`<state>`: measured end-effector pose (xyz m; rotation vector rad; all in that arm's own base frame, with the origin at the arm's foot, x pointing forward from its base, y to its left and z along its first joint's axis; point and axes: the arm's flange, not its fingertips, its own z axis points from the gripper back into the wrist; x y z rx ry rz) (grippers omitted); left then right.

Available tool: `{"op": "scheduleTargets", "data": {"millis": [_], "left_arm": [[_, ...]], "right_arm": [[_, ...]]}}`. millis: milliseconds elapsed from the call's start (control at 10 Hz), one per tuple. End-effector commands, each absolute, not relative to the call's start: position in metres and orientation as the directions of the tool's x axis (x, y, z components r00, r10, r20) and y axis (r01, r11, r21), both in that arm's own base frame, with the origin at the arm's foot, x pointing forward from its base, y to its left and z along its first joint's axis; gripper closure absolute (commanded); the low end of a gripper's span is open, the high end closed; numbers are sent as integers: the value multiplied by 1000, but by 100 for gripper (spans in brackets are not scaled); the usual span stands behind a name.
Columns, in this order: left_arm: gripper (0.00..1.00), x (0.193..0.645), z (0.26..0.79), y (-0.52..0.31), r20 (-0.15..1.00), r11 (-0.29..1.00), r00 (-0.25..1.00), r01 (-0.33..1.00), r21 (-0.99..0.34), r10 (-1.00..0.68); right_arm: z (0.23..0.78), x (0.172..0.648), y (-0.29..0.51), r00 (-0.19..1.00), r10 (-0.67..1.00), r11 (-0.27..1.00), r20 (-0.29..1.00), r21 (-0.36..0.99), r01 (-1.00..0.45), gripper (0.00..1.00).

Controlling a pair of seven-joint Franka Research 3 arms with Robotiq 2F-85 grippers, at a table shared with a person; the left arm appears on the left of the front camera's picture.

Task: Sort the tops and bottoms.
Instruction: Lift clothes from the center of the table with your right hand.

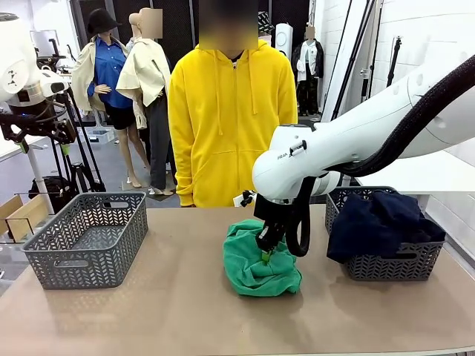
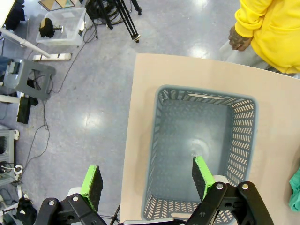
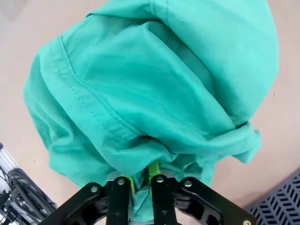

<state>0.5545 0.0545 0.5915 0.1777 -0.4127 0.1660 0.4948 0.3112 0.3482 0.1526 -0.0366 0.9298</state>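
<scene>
A bright green garment lies bundled on the table's middle. My right gripper presses down into its top, and in the right wrist view the right gripper has its green pads nearly together, pinching a fold of the green garment. A dark navy garment fills the grey basket at the right. My left gripper hangs open high above the empty grey basket, nothing between its fingers; a sliver of the green garment shows at that view's right edge.
The empty grey basket stands at the table's left. A person in a yellow hoodie stands at the far edge, one hand hanging by the table. Tripods and boxes sit on the floor beyond the left edge.
</scene>
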Motion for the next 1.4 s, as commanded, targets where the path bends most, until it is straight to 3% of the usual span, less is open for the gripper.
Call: {"op": "scheduleTargets", "data": {"millis": [0,400,900,1300], "left_arm": [[0,556,594,55,411,968,903,-204,148,128],[0,556,594,55,411,968,903,-204,148,128],[0,556,594,55,411,968,903,-204,148,128],[0,556,594,55,411,968,903,-204,148,128]], "right_arm": [[348,491,312,602,794,594,80,107,-798,100],[411,500,296,595,798,589,94,90,-803,100],[587,511,282,532,825,550,191,-57,-833,100],[711,500,274,549,792,600,267,-175,-781,100]]}}
